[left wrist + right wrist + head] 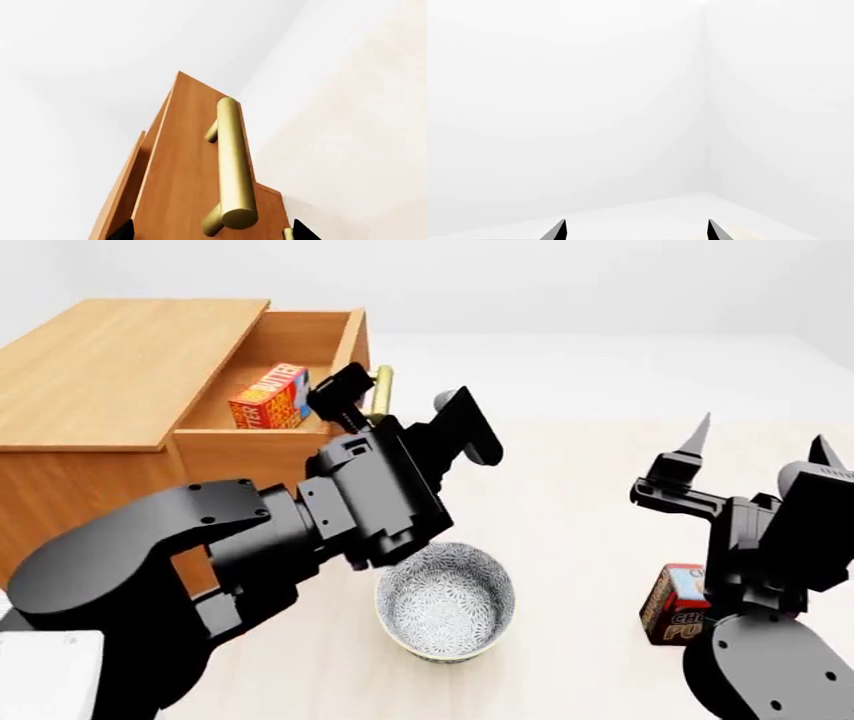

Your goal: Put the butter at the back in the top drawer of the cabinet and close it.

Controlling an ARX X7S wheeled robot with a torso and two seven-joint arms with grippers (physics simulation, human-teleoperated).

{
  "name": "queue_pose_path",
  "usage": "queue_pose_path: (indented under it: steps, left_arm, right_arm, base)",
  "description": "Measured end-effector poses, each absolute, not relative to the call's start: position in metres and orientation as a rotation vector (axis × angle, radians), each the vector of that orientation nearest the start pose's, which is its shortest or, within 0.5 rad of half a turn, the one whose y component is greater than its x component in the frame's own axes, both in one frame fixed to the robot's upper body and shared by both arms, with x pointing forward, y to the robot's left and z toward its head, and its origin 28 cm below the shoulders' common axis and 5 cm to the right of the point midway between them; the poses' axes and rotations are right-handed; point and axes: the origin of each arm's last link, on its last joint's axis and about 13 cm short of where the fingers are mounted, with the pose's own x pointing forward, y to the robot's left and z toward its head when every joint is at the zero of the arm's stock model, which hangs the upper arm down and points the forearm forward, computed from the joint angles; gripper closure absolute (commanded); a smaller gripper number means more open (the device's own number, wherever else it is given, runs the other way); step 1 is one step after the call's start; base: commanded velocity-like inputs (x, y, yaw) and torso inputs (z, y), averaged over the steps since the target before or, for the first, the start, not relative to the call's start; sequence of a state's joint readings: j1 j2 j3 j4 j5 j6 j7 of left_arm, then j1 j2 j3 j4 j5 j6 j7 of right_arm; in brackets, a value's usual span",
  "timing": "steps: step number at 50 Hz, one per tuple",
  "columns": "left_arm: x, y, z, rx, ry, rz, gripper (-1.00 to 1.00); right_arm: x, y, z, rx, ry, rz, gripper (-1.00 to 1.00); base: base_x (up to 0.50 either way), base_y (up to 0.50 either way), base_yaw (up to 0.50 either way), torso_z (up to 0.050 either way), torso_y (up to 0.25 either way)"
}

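Observation:
The butter [271,396] lies inside the open top drawer [350,348] of the wooden cabinet [120,350] at the left in the head view. My left gripper [400,405] is open, its fingers either side of the drawer's brass bar handle [383,390]. In the left wrist view the handle [235,165] and drawer front [180,165] fill the middle, between my dark fingertips [124,231]. I cannot tell if they touch the handle. My right gripper [761,445] is open and empty, raised at the right; its wrist view shows only its two fingertips [557,231] and white wall.
A speckled bowl [445,600] stands on the pale floor in front of the cabinet, under my left arm. A brown-and-blue chocolate pudding box [674,602] stands at the right, partly behind my right arm.

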State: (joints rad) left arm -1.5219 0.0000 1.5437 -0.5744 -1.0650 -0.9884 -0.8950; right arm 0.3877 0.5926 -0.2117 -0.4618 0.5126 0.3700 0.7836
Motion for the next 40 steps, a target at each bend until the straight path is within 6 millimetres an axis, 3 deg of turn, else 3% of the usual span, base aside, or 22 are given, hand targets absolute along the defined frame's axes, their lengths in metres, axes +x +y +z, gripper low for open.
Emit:
queue_pose_path:
  steps: [29, 40]
  left_arm:
    - [0.373, 0.129, 0.186, 1.101, 0.388, 0.284, -1.0]
    - [0.377, 0.14, 0.18, 1.04, 0.49, 0.305, -1.0]
  right_arm:
    - [0.253, -0.148, 0.175, -0.053, -0.343, -0.392, -1.0]
    - [0.254, -0.147, 0.176, -0.054, -0.342, -0.392, -1.0]
  base:
    - [0.0, 0.0, 0.0, 0.0, 0.0]
    - [0.0, 0.0, 0.0, 0.0, 0.0]
